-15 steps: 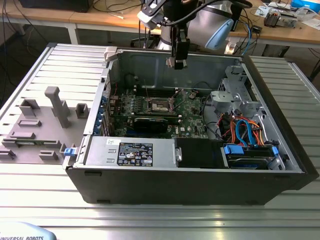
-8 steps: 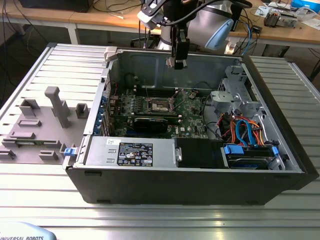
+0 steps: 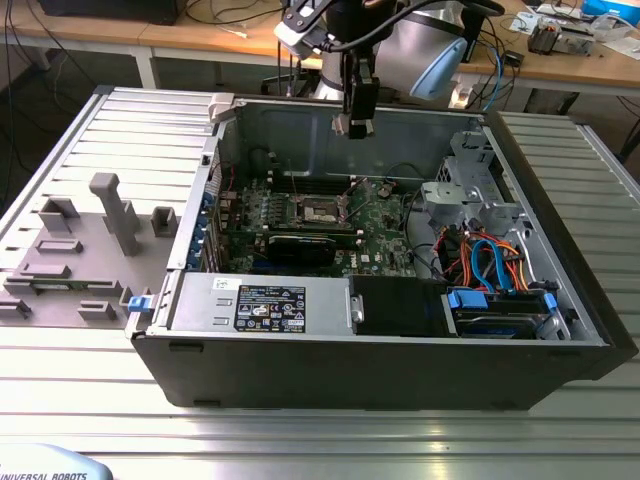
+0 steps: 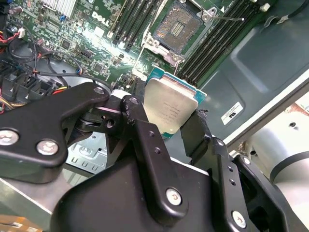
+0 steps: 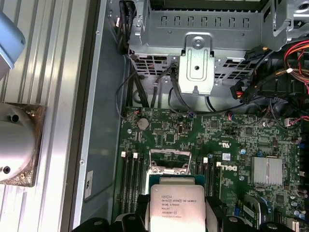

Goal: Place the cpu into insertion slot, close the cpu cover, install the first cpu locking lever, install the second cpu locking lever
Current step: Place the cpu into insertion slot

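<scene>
case (image 3: 400, 370): open, we work inside it.
motherboard (image 3: 385, 240): on the case floor.
gripper (image 3: 353, 125): clenched on the cpu, above the board.
insertion slot (image 4: 186, 26): mid-board, bare; cpu cover (image 5: 170, 162) looks swung up.
cpu (image 5: 175, 205): between the fingers, apart from the slot.
step: we'd square the chip to the slot rim and lower it flat.
count: one cpu, one slot, one cover.

A ribbed aluminium table (image 3: 300, 440) carries everything. In the exterior view an open black PC case (image 3: 350, 375) lies on its side on the table, from the centre out toward 3 o'clock. At 9 o'clock, just beside the case, grey fixture blocks (image 3: 110, 215) stand on the slats.
</scene>
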`<state>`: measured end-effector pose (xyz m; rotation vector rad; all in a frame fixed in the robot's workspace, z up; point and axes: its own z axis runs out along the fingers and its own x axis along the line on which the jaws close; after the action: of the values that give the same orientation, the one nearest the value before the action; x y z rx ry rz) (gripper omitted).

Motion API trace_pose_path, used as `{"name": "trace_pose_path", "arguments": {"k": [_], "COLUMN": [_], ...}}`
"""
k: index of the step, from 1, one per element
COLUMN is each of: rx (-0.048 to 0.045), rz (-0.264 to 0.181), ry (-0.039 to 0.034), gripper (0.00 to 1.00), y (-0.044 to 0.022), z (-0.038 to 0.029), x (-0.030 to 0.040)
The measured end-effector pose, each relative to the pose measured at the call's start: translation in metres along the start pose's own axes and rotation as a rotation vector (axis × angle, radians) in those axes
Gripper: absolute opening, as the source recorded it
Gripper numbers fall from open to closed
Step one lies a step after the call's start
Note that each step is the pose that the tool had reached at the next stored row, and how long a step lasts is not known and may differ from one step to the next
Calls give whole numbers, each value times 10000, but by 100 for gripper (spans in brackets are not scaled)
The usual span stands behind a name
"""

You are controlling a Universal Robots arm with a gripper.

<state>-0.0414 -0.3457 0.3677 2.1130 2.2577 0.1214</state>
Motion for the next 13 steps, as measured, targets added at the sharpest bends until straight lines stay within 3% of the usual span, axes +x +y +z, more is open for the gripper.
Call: {"name": "trace_pose_path", "arguments": {"k": [3, 13], "rx": [-2, -28], "rz": [147, 1462], "ry": [-13, -132], "gripper": [54, 54], "y": [-3, -6], "z": [6, 37], "x": [1, 0]}}
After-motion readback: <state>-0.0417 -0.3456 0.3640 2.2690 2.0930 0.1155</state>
